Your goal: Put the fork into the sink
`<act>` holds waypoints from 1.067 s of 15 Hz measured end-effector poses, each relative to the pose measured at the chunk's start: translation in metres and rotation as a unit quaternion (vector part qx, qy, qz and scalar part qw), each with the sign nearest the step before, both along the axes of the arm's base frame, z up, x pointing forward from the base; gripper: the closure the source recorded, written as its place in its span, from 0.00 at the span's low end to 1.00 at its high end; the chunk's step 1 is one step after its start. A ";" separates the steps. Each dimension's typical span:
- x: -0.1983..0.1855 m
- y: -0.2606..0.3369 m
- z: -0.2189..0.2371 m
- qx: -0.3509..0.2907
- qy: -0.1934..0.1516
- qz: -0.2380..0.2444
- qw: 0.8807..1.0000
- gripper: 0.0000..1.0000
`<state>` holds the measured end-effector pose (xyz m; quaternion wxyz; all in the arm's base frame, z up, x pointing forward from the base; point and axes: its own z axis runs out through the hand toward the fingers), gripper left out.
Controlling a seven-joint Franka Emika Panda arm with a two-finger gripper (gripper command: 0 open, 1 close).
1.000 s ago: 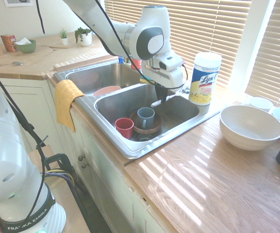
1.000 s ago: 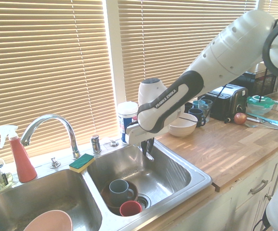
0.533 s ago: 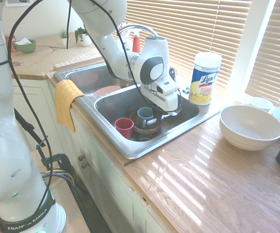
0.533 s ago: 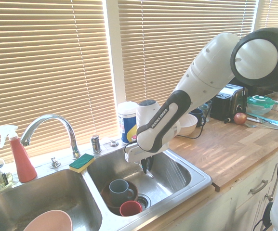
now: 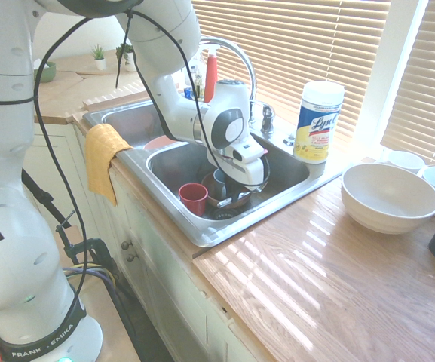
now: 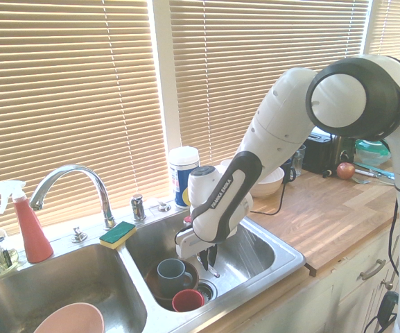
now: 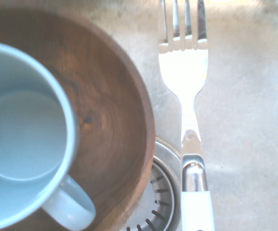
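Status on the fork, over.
Jaws shut on fork, held inside right-hand basin in second exterior view. Wooden bowl with blue mug inside close beside.

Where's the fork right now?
In the wrist view, the fork shows beside the wooden bowl, on the side where the mug's handle points.

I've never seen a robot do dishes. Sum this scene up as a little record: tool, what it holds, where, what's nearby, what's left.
Tool: gripper, shut on the fork
Held: fork, white handle, metal tines
Where: low over the sink's basin with the drain
Nearby: wooden bowl with blue-grey mug inside; red mug
Left: letting go
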<state>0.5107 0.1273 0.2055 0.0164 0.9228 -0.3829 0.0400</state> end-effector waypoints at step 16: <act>0.003 -0.002 -0.030 -0.018 0.011 -0.018 1.000 0.00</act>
